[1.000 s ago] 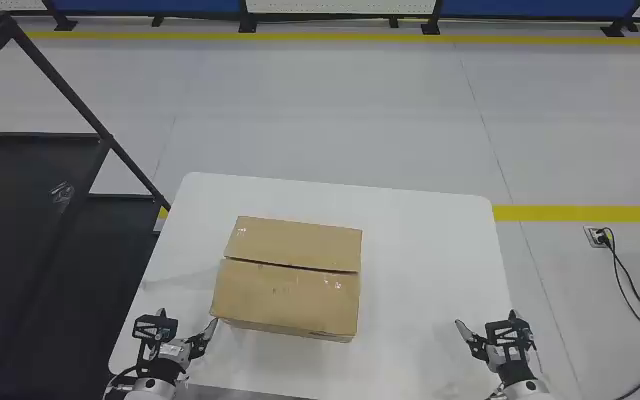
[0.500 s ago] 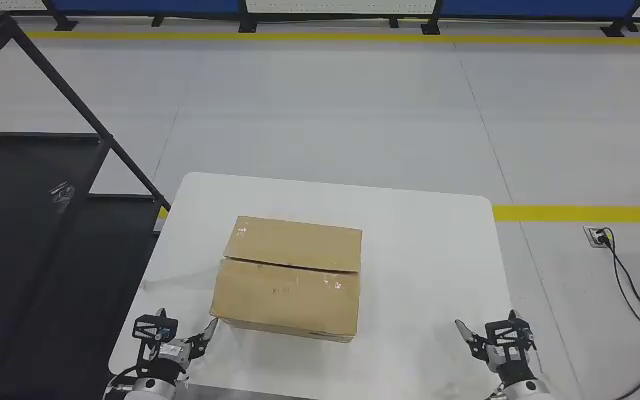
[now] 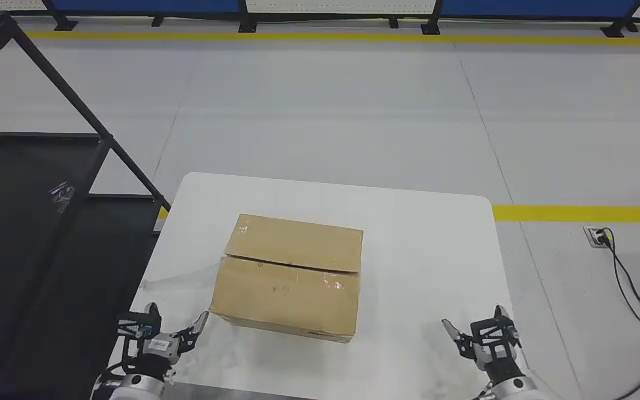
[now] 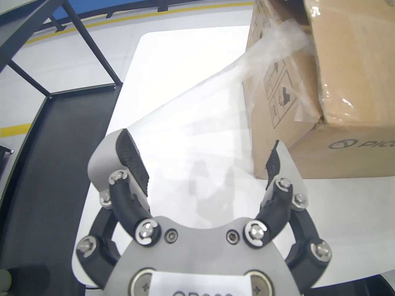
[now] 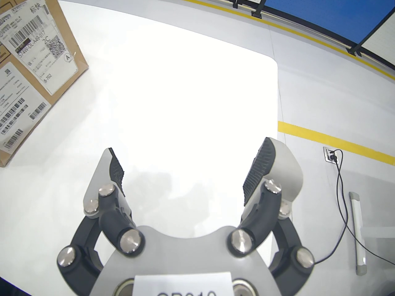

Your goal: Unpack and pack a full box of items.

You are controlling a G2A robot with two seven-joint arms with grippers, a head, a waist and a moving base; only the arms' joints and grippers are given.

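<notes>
Hovering with its fingers spread wide and empty, the left gripper (image 4: pixel 200 139) sits at 7 o'clock of the table (image 3: pixel 420 250) in the top view. The right gripper (image 5: pixel 188 146), equally spread and empty, is at 5 o'clock. Both arms are cut off by that view's lower edge. Farther in, a little toward 9 o'clock from centre, stands the cardboard box (image 3: pixel 290 280), flaps down, contents hidden. The left wrist view catches clear film (image 4: pixel 271 47) trailing from a flap corner. The right wrist view catches white labels (image 5: pixel 40 41) on one side. Both crop the box.
</notes>
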